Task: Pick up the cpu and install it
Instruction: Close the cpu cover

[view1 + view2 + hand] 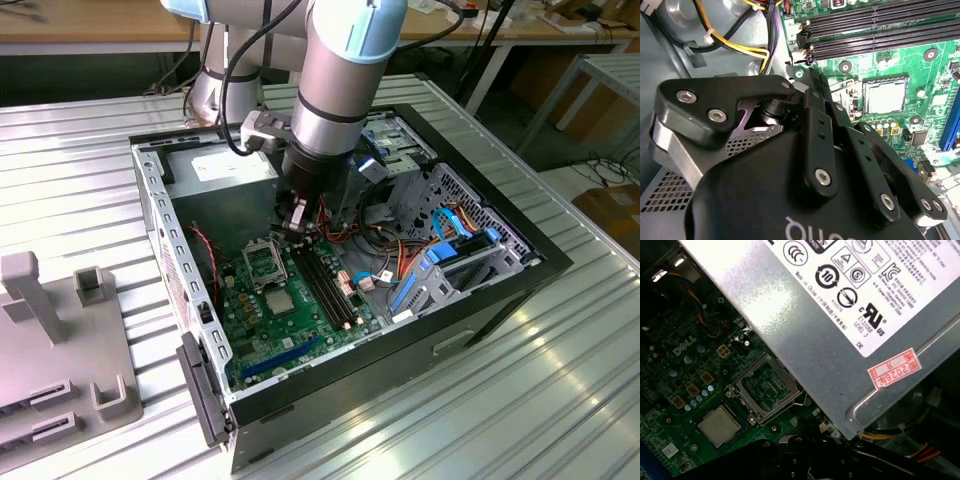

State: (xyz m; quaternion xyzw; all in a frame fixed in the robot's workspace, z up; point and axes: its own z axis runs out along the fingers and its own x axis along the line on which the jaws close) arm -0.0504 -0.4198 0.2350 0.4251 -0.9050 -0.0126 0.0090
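Note:
The cpu (278, 299) is a small silver square lying flat in its socket on the green motherboard (300, 335). It also shows in both wrist views (885, 96) (719, 426). Right beside it, the hollow silver retaining frame (767, 387) (262, 264) stands flipped open. My gripper (297, 220) hangs over the board's far edge, beyond the frame, and is apart from the cpu. Its dark fingers (812, 80) are shut, and I see nothing held between them.
The grey power-supply box (230, 170) (840, 315) sits close behind the gripper. Long black memory slots (325, 285) (880, 30) run beside the socket. Coloured cables (740, 45) and a drive cage (450, 250) crowd the case's right side. A grey fixture (60, 350) stands outside on the left.

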